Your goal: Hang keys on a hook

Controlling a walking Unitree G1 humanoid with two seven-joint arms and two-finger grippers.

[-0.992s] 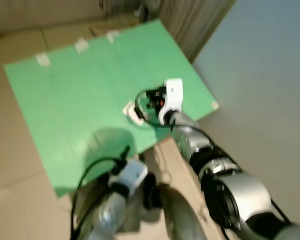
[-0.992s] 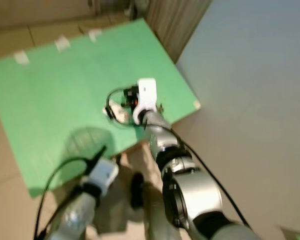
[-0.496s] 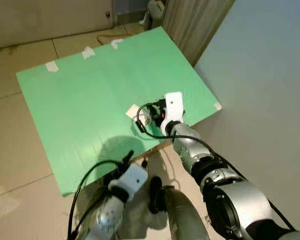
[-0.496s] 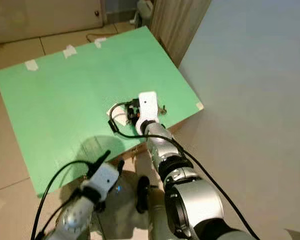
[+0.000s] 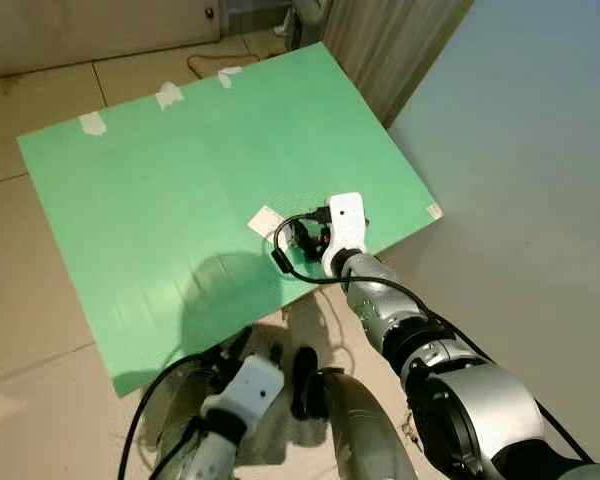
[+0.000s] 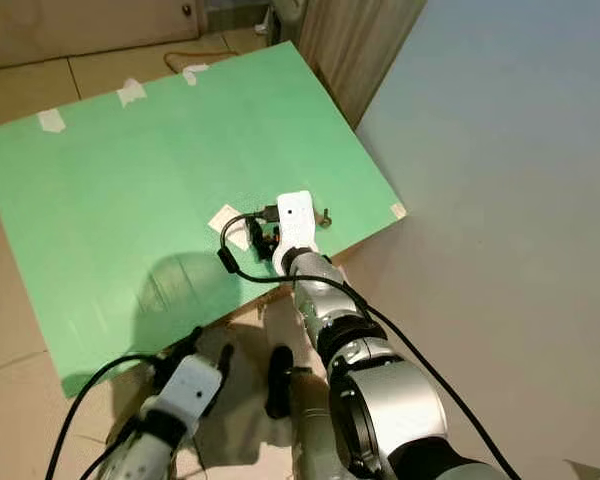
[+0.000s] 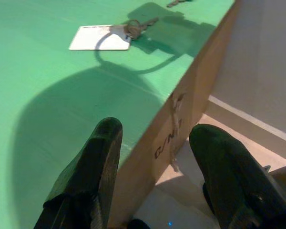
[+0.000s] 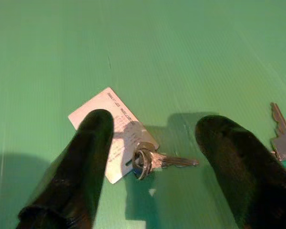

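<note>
Where the green sheet (image 5: 180, 180) fills the middle of the head view, flat and faintly ribbed, it is taped at its upper edge and lies on a brown cardboard box (image 7: 169, 129) printed with dark letters too cut off to read. The right tool (image 8: 152, 157) hangs over it with fingers spread, straddling a silver key (image 8: 155, 161) on a ring tied to a white printed card (image 8: 115, 131), print illegible. Another key (image 8: 282, 136) lies nearby. The left tool (image 7: 155, 157), lower left, is released too.

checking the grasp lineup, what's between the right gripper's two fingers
In the right wrist view, the right gripper is open, and the key on its ring lies between its fingers with the white tag, on the green board.
</note>
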